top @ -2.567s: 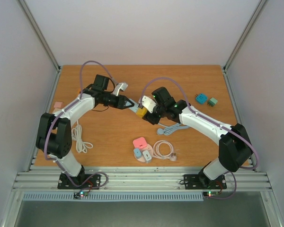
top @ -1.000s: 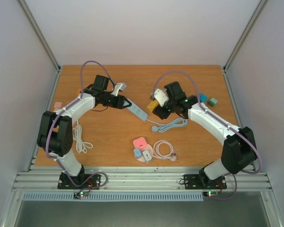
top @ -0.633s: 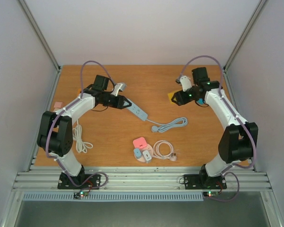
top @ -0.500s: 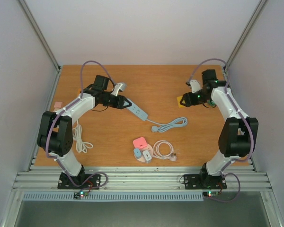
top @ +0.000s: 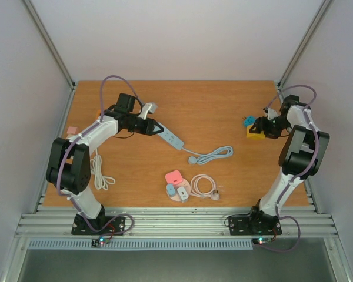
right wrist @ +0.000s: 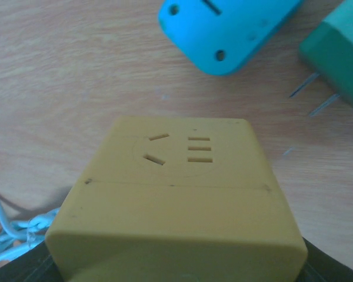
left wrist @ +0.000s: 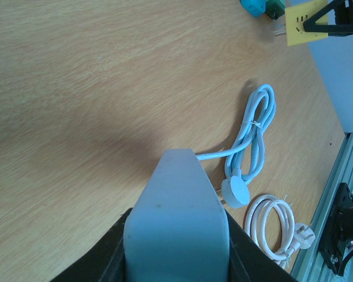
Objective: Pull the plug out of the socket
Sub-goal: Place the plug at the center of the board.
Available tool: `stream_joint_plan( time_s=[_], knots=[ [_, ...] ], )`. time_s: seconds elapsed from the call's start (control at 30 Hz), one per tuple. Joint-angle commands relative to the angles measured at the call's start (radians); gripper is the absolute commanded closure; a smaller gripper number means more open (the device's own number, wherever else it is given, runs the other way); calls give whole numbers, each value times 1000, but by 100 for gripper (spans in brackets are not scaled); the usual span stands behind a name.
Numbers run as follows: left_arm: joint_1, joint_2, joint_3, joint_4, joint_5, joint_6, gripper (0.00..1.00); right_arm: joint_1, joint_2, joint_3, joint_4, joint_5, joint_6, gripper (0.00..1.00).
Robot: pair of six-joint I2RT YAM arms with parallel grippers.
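Note:
My left gripper (top: 156, 127) is shut on one end of the pale blue socket strip (top: 172, 138), which lies slanted at the table's middle left. The strip fills the left wrist view (left wrist: 176, 229) between the black fingers (left wrist: 119, 241). Its blue cord (top: 215, 155) lies coiled beside it, round plug (left wrist: 235, 192) free on the wood. My right gripper (top: 260, 126) is shut on the yellow plug cube (top: 255, 131) at the far right, well apart from the strip. In the right wrist view the cube (right wrist: 182, 194) shows its slotted face.
A teal adapter (top: 247, 121) and a green one (right wrist: 338, 50) lie just beyond the yellow cube. Pink and pale blue adapters (top: 176, 185) and a coiled white cable (top: 205, 185) lie at the front centre. Another white cable (top: 100, 170) lies at the left.
My right gripper has carried the yellow plug cube away from the strip, across to the far right by the teal adapter. My left gripper has held the strip still.

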Motion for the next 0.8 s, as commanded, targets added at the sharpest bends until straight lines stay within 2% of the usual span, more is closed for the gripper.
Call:
stream_joint_plan(
  time_s=[0.0,0.17,0.37,0.47,0.7,0.73,0.77],
  knots=[
    [1,-4,1,9,-8,20,99,-41,50,64,-25,-14,29,95],
    [2,0,1,9,-10,19,100,-59,90,90,-35,7,28,89],
    [1,2,2,9,-9,18,100,-62,100,101,-54,27,10,66],
    [1,2,1,10,-7,18,100,-62,86,90,-42,63,3,51],
    [-1,5,1,12,-2,16,100,-62,46,66,-11,136,-3,25],
    [0,5,1,13,-2,16,100,-62,40,64,-9,144,-4,16],
    [0,5,1,13,-1,16,100,-62,37,63,-6,149,-5,3]
  ],
)
